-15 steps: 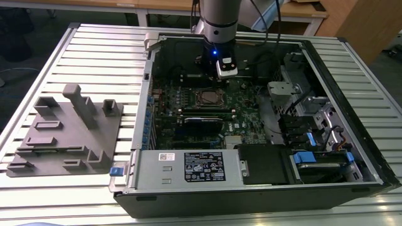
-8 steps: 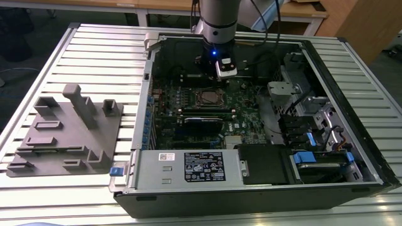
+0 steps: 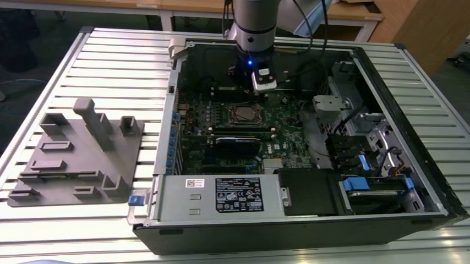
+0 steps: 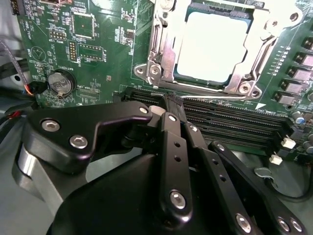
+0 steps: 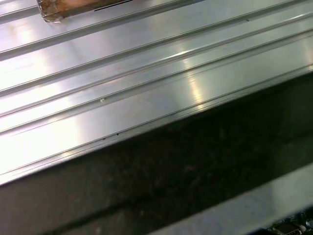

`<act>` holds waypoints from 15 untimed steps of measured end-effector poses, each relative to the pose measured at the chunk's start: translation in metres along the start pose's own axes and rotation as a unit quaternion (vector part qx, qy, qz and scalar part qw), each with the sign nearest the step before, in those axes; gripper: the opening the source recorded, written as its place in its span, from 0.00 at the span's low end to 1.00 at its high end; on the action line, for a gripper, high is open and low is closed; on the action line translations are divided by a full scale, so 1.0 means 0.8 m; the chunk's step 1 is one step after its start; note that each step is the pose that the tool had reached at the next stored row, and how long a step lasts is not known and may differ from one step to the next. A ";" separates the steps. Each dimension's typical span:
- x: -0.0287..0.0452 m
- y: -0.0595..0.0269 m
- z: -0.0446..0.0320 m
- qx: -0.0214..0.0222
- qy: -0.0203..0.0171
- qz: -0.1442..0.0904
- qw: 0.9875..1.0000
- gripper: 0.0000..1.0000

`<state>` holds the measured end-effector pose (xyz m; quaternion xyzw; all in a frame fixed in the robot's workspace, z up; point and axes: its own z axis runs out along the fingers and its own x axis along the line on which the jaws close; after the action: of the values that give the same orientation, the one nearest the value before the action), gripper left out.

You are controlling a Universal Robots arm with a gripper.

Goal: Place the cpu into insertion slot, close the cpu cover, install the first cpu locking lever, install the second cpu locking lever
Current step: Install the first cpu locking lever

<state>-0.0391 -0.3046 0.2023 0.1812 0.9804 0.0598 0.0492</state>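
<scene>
second wrist view, gripper [image 4: 168,102] with fingers [image 4: 168,132] pressed together, holding nothing, beside black memory slots [image 4: 230,117], cpu [image 4: 215,46] seated in the insertion slot [image 4: 244,88] close by, cpu cover [image 4: 164,49] lying flat around its silvery top

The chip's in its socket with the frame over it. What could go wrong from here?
1. The gripper hangs close over the black memory slots; a low sideways move could snag them.
2. The cpu cover lies over the cpu; a skewed push there might shift it.
</scene>
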 end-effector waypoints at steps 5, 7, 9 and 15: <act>0.0016 -0.001 0.0007 -0.002 -0.005 -0.001 1.000 0.11; 0.0031 -0.002 0.0007 -0.002 -0.006 -0.001 1.000 0.11; 0.0040 -0.002 0.0009 -0.003 -0.007 -0.001 1.000 0.11; 0.0057 -0.003 0.0018 -0.004 -0.010 -0.001 1.000 0.11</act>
<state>-0.0440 -0.3050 0.2002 0.1805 0.9798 0.0618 0.0601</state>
